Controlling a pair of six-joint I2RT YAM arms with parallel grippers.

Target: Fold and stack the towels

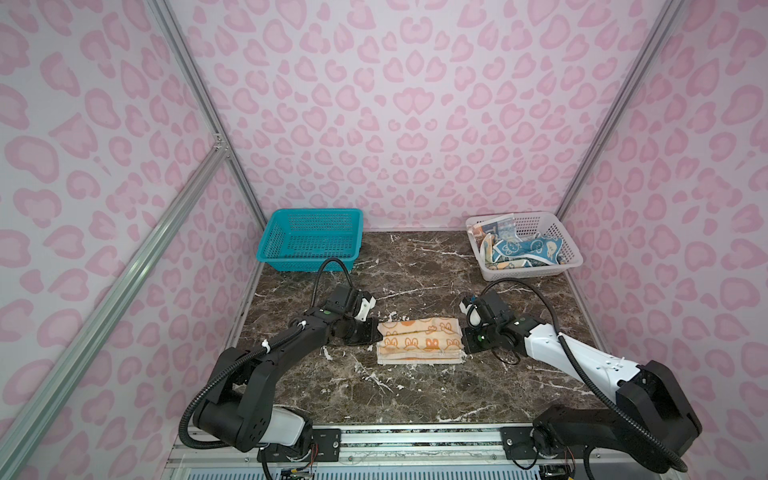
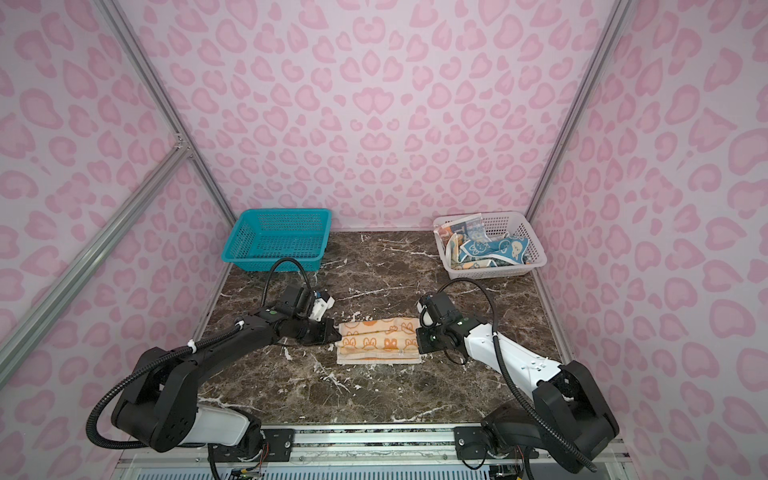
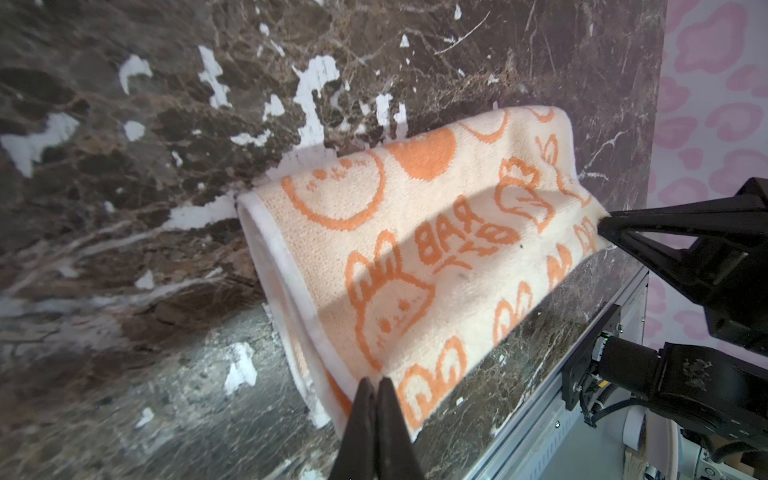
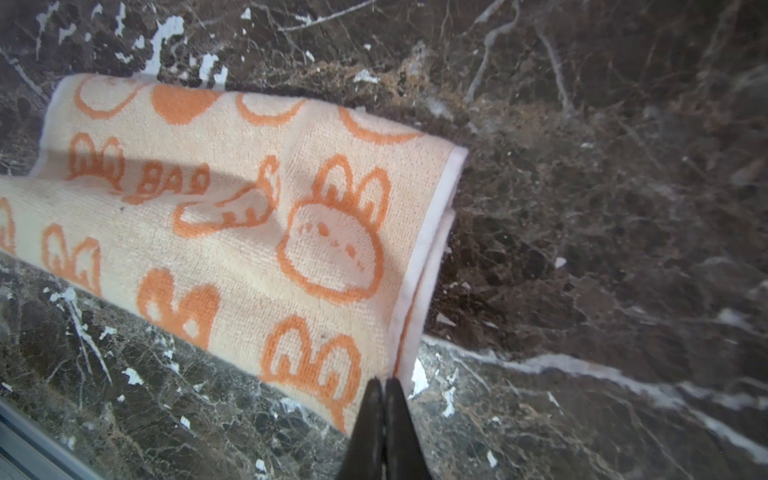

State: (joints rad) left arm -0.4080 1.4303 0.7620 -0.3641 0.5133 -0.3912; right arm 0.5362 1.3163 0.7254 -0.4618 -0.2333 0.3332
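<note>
- The orange bunny towel (image 1: 419, 338) lies at the middle of the marble table (image 1: 415, 399), between the two arms. Its long axis runs left to right, with the short ends facing the grippers.
- The left gripper (image 3: 376, 384) has its jaws pressed together on the hem at the towel's left end. The right gripper (image 4: 384, 382) pinches the hem at the right end the same way.
- The upper layer hangs raised between the two pinches, with its rounded crease on the far side. A lower layer lies flat, its cream border showing along the near side, so a lengthwise fold looks half laid.
- To finish it well, carry both corners toward the near edge together, level and taut, so the hems meet squarely. Lower them before letting go, or the layer may skew.
- The blue bunny towel (image 1: 528, 249) sits crumpled in the white mesh basket (image 1: 519, 272) at far right, not yet folded.
</note>
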